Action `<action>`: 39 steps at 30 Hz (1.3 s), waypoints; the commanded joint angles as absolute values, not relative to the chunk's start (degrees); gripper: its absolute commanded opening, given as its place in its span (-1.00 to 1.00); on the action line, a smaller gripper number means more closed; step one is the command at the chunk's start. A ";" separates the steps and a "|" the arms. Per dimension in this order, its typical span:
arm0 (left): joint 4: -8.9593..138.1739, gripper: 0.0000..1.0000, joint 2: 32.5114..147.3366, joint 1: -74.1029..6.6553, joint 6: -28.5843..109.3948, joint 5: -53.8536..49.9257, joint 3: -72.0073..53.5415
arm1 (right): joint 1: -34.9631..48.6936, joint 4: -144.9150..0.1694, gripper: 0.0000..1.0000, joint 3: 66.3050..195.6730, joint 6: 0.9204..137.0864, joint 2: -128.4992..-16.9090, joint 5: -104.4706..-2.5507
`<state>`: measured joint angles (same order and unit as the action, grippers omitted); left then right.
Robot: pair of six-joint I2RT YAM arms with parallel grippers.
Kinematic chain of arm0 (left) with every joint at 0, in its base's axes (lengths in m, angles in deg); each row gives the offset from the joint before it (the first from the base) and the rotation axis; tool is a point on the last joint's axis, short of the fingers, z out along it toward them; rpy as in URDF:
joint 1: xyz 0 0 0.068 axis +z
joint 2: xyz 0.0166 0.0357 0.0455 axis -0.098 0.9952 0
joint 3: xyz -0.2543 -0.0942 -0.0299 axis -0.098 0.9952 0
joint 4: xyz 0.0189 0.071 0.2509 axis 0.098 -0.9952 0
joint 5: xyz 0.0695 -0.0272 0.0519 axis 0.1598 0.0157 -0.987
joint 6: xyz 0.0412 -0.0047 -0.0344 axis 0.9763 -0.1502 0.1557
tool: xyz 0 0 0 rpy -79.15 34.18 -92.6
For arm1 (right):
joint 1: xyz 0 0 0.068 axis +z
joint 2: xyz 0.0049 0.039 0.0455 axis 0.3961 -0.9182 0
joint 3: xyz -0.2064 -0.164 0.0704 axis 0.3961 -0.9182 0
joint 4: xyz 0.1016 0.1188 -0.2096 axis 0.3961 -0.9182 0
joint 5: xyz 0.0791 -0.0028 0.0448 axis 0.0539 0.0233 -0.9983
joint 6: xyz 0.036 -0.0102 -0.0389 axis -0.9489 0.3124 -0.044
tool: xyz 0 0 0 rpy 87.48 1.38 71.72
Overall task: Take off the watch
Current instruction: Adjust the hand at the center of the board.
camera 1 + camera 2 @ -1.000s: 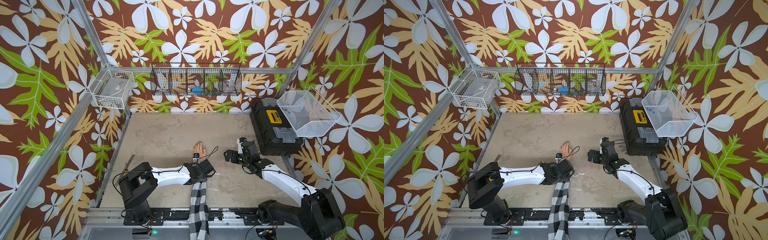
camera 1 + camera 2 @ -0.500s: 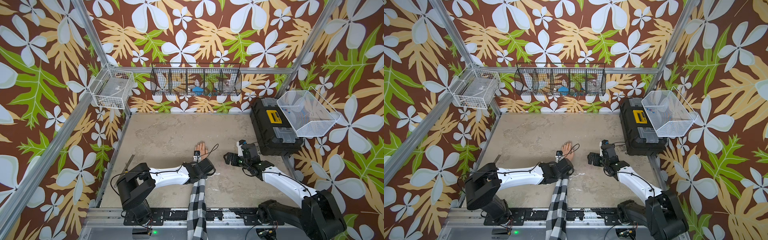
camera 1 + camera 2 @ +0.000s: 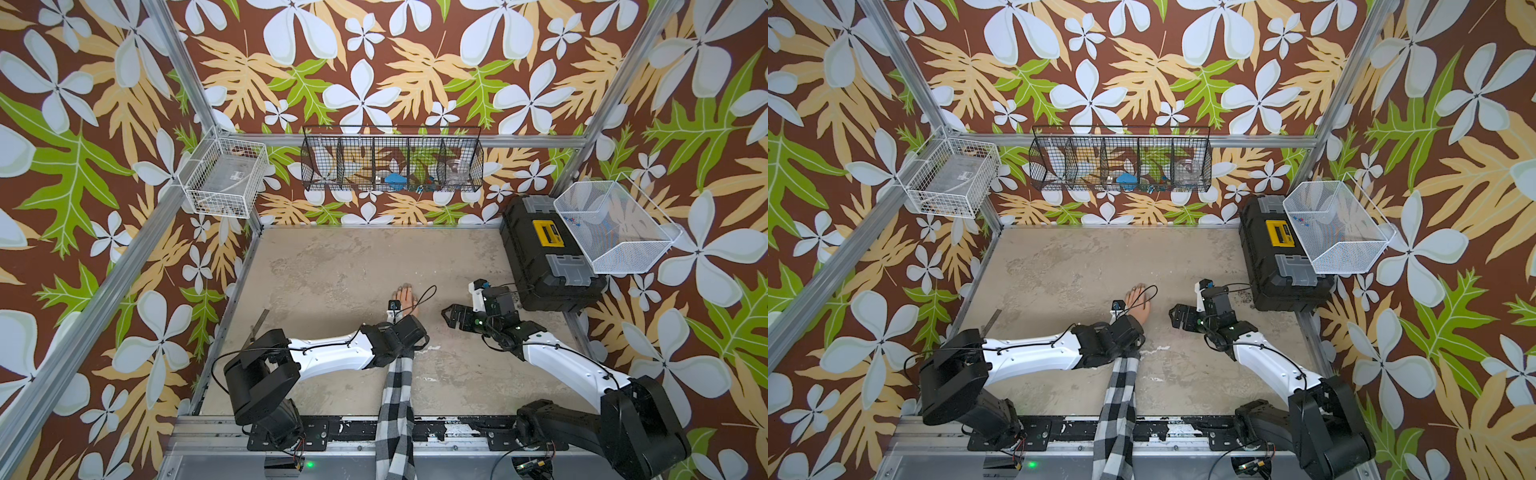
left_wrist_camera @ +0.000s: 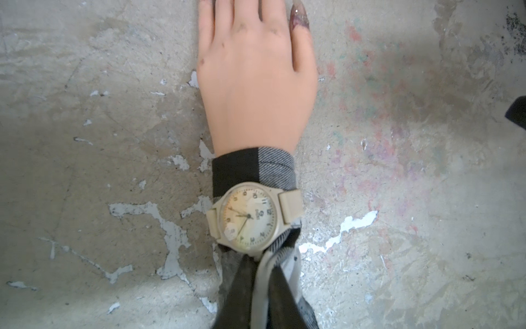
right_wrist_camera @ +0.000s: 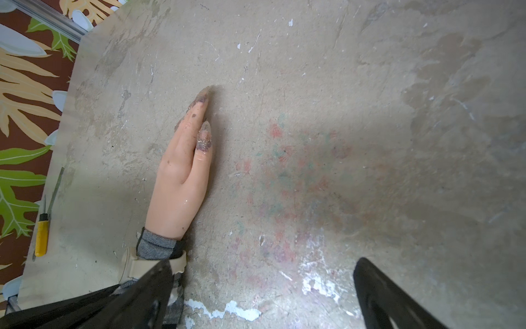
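The watch [image 4: 247, 218], round and pale-faced on a cream strap [image 5: 142, 265], sits over the checked sleeve [image 4: 250, 168] on the mannequin hand's [image 3: 405, 299] wrist. In both top views the left gripper [image 3: 405, 328] lies over that wrist and hides the watch. In the left wrist view the left gripper [image 4: 260, 262] is shut on a pale fold of sleeve just behind the watch case. The right gripper [image 3: 451, 318] stands open to the right of the hand with nothing between its fingers [image 5: 378, 296].
A black toolbox [image 3: 548, 257] stands at the right edge under a white mesh basket [image 3: 615, 224]. A black wire basket [image 3: 392, 164] and a white wire basket [image 3: 226, 183] hang on the back walls. A yellow-handled screwdriver [image 5: 41, 236] lies at the left edge.
The left gripper's jaws have closed on the sleeve behind the watch. The right arm has edged slightly toward the hand and stays open.
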<state>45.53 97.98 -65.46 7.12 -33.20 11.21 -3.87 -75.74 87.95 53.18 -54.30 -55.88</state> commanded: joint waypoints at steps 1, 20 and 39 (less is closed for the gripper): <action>45.74 -0.16 97.82 -65.59 7.28 -32.09 11.47 | -3.91 -74.13 1.00 88.43 52.29 -54.67 -56.98; 41.72 0.22 105.14 -66.04 7.09 -29.62 8.26 | -3.86 -73.06 1.00 88.20 51.95 -55.31 -56.32; 44.87 -0.67 101.59 -66.03 7.97 -28.50 9.74 | -3.86 -67.90 0.99 87.06 48.91 -57.47 -65.48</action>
